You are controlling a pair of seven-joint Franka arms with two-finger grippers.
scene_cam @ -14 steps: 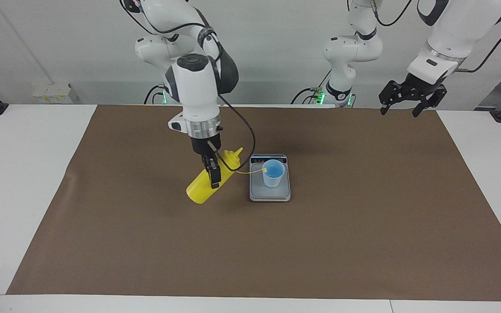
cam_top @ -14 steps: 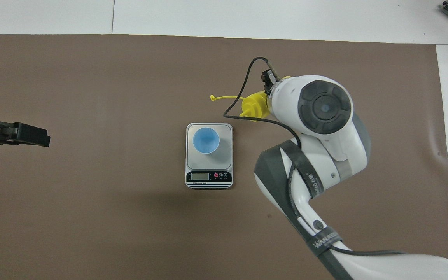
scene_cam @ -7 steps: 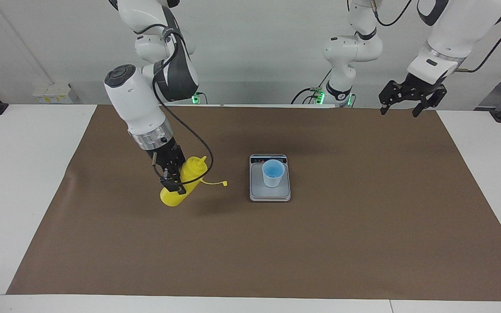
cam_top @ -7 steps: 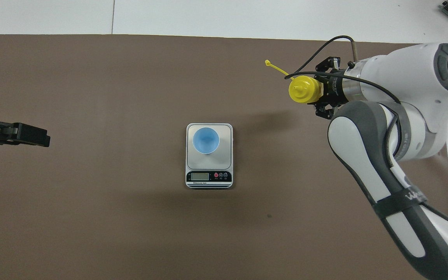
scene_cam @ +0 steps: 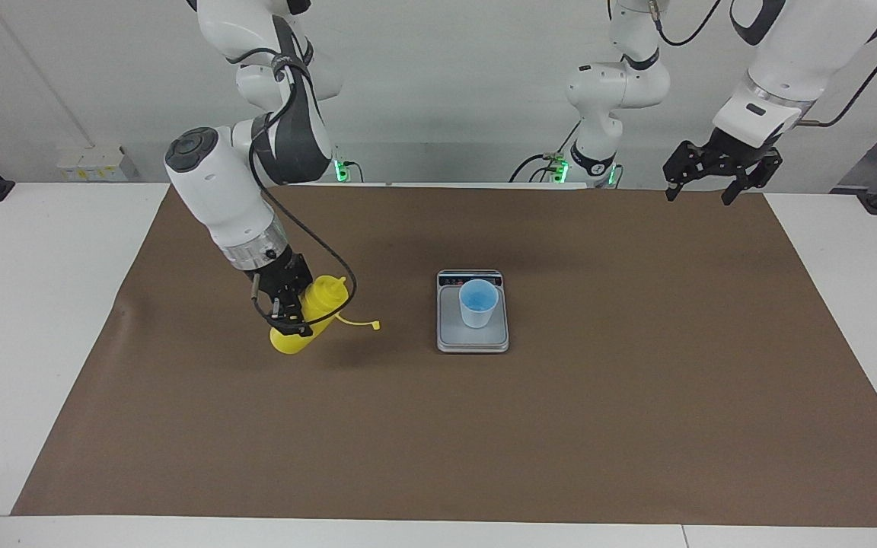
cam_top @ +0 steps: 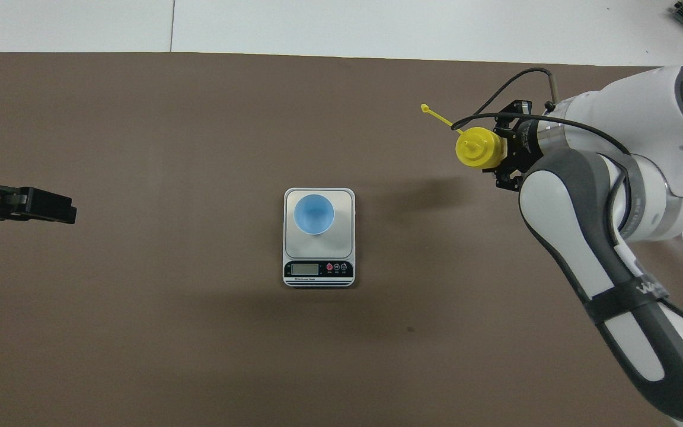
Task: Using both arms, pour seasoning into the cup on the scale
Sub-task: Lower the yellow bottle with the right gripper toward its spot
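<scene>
We find the right gripper (scene_cam: 291, 310) clamped on the bottle (scene_cam: 307, 316), which it holds tilted above the brown mat (scene_cam: 560, 426), well apart from the scale (scene_cam: 473, 339) and toward the right arm's end of the table (scene_cam: 35, 320). The nozzle points up and toward the scale; the bottle's base sits lowest, well above the mat. The tethered cap (scene_cam: 374, 326) hangs loose on its strap, out toward the scale.

We note the cup (scene_cam: 477, 303) standing upright on the scale, on the half of the platform away from the display strip (cam_top: 318, 269), which lies at the edge nearest the robots.

The left gripper (scene_cam: 720, 173) waits in the air over the mat at the left arm's end, its fingers spread and holding nothing.
</scene>
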